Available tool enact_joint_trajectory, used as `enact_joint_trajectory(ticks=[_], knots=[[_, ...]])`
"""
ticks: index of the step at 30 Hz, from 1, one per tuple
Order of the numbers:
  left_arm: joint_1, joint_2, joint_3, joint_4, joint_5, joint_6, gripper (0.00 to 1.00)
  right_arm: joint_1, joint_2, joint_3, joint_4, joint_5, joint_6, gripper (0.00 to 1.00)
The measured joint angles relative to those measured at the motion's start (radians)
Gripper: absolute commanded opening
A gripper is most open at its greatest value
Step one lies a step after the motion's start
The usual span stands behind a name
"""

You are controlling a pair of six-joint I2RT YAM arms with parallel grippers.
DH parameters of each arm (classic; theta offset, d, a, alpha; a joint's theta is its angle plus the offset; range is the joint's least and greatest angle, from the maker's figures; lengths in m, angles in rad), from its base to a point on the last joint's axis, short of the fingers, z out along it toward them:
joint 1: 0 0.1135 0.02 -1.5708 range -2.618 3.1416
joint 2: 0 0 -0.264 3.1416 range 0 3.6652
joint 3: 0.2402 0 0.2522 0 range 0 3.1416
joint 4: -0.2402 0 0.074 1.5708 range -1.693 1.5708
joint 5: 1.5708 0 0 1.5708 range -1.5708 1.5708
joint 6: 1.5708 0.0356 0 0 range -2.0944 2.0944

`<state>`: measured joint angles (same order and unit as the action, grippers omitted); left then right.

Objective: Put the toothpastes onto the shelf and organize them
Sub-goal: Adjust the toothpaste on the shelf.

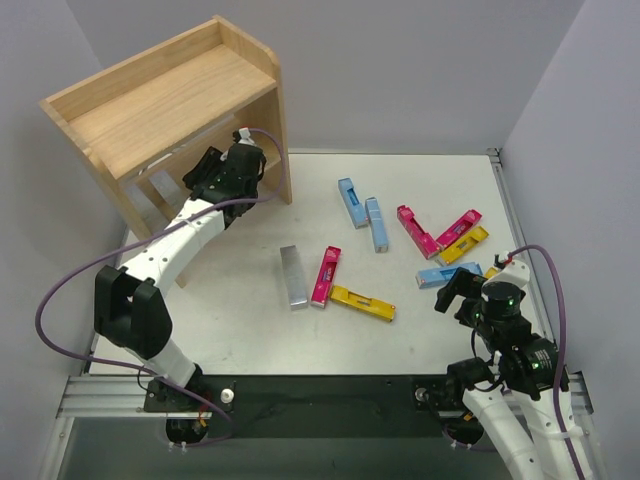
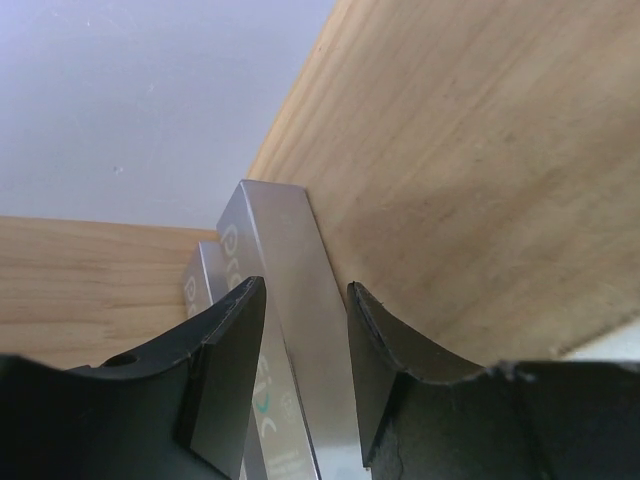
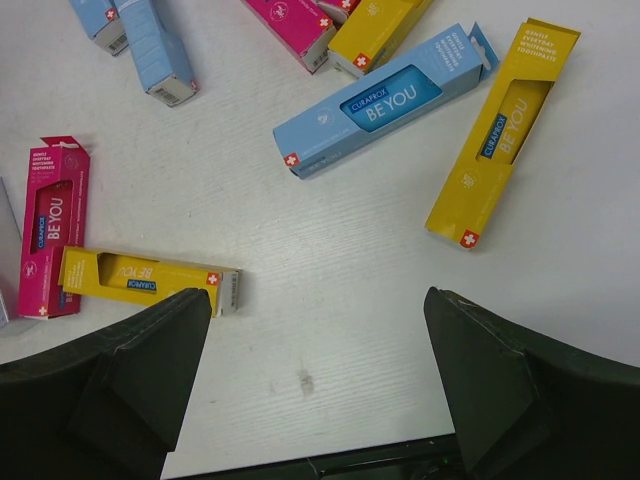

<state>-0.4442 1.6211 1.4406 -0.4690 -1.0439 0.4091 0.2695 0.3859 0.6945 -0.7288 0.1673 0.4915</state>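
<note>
As far as the left wrist view shows, the left pincer [image 2: 305, 288] is pinching a long silver-grey rectangular cardboard carton [image 2: 285, 260], with one black finger on each long face. Contact at the right-hand finger looks close but is not certain. Just behind it, at centre-left of that frame, a second silver-grey carton [image 2: 205, 275] stands beside the first; I cannot tell whether they touch. Both sit against the pale boards of the light wooden two-tier shelf [image 1: 170, 100], in the upper left of the overhead frame. The left arm reaches in beneath the top board, so placement is judged to be on the lower tier. Nothing shows on the top tier.

The right pincer [image 3: 318, 295] is spread wide and holds nothing. It hovers over the white desk [image 1: 420, 335] at the lower right of the overhead frame.

Unplaced stock on the desk:
- **Silver-grey:** a third silver-grey carton [image 1: 293, 276] lies at centre.
- **Magenta-red:** three magenta-red cartons [image 1: 325, 275] [image 1: 417, 231] [image 1: 458, 228] lie from centre to right.
- **Light blue:** three light blue cartons [image 1: 350, 200] [image 1: 377, 223] [image 1: 448, 274] lie above centre and at right.
- **Yellow:** three yellow cartons [image 1: 362, 303] [image 1: 465, 246] [image 3: 500, 130] lie there too, the last largely masked by the right arm from overhead.

Assessment: two of twelve cartons are at the shelf, one not yet released, and ten are left to place. Grouping by colour has begun with silver-grey only. The task is judged to be at an early stage.
</note>
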Motion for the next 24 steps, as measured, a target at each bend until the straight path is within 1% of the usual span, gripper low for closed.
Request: enact_joint_trajectory(ticks=[9,17,22,24], knots=[[0.048,0.019,-0.024,-0.002,0.0,0.029,0.49,0.0,0.0,0.0,0.0,0.0,0.0,0.94],[0.117,0.02,-0.06,0.015,-0.008,0.082,0.49,0.0,0.0,0.0,0.0,-0.001,0.0,0.94],[0.137,0.02,-0.061,0.039,0.015,0.102,0.49,0.0,0.0,0.0,0.0,-0.001,0.0,0.94],[0.14,0.02,-0.065,0.049,0.016,0.11,0.52,0.0,0.0,0.0,0.0,-0.001,0.0,0.94]])
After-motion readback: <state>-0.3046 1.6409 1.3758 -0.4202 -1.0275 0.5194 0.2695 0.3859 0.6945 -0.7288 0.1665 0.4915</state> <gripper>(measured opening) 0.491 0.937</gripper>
